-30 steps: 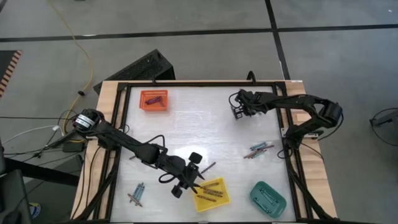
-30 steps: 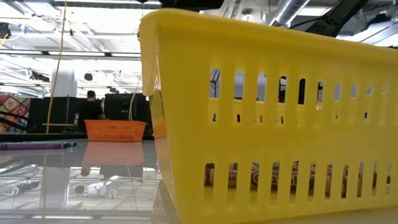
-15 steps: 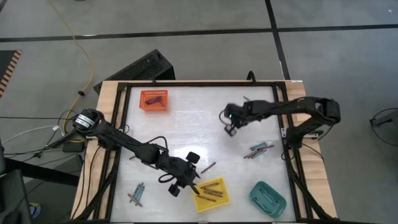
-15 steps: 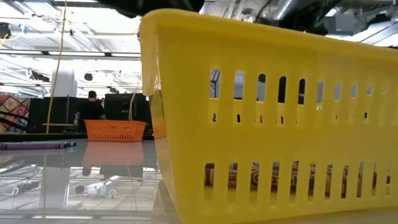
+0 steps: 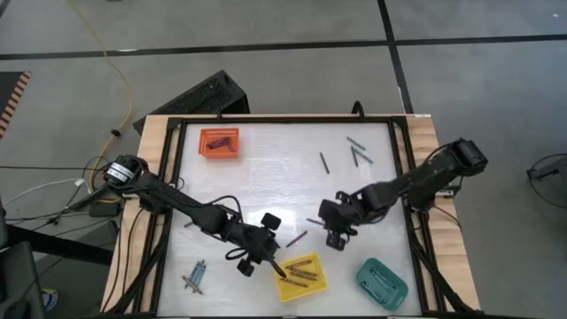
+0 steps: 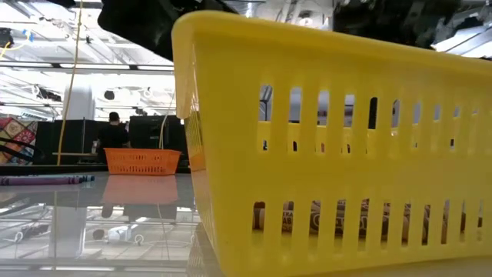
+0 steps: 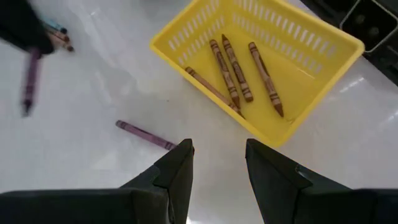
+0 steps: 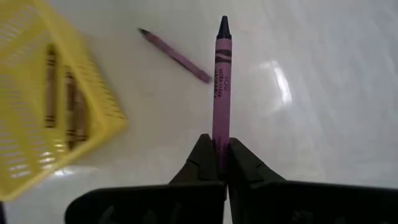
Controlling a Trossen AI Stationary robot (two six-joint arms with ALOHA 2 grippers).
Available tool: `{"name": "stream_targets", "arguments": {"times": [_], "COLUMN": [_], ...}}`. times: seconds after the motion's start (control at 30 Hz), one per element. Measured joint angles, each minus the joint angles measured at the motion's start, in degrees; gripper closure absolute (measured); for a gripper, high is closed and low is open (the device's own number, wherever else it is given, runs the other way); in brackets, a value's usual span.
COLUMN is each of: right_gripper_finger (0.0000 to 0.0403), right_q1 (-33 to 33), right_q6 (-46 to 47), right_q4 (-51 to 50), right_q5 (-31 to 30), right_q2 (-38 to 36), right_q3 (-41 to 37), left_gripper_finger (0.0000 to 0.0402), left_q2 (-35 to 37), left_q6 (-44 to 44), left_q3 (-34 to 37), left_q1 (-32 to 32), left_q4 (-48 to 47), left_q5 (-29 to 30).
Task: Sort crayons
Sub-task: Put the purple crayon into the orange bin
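The yellow tray [image 5: 301,276] holds several brown crayons [image 7: 233,71] and fills the low view [image 6: 338,146]. My left gripper [image 7: 219,155] hangs open above the table by the tray's left side [image 5: 268,259], with nothing between its fingers. A purple crayon [image 7: 146,135] lies flat on the table just ahead of it. My right gripper [image 5: 330,223] is right of that, over the table's middle, shut on another purple crayon [image 8: 221,68]. My right gripper pinches the purple crayon's blunt end [image 8: 219,132] between its two fingers. The fingers slant down from the table's right side and lie along the crayon. The crayon sticks straight out ahead of the fingertips, pointed tip forward, clear of the table.
An orange tray [image 5: 219,142] with a purple crayon stands at the far left, a teal tray [image 5: 381,282] at the near right. Loose dark crayons [image 5: 356,151] lie at the far right, and a small cluster [image 5: 195,276] at the near left.
My right gripper has swung from the table's far right toward the near edge and the yellow tray, rolling as it went and staying shut. Loose crayons now show where it stood. My left gripper has tipped slightly downward in place.
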State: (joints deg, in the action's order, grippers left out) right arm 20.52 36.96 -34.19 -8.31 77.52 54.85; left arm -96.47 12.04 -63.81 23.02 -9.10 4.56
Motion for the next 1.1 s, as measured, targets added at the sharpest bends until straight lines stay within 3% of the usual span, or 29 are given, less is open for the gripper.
{"name": "stream_targets", "arguments": {"times": [0.4,0.6,0.83,1.1], "right_gripper_finger": [0.0395,0.0395,0.0395,0.0395], "right_q1": [7.24,10.48,14.19,17.03], "right_q6": [-5.05,-8.61,-18.57,-33.85], "right_q4": [11.32,5.62,4.25,15.28], "right_q5": [-12.34,-23.25,-37.74,-44.67], "right_q2": [0.0,0.02,0.02,0.02], "right_q3": [0.09,5.5,13.44,15.78], "left_gripper_finger": [0.0264,0.0264,0.0264,0.0264], "left_q2": [0.92,6.68,13.42,15.22], "left_q6": [2.31,4.45,6.23,5.22], "left_q3": [-0.03,-0.05,-0.13,-0.14], "left_q1": [-3.5,-5.58,-6.97,-7.91], "left_q4": [12.96,15.54,18.14,25.01], "left_q5": [12.51,14.23,12.9,0.81]}}
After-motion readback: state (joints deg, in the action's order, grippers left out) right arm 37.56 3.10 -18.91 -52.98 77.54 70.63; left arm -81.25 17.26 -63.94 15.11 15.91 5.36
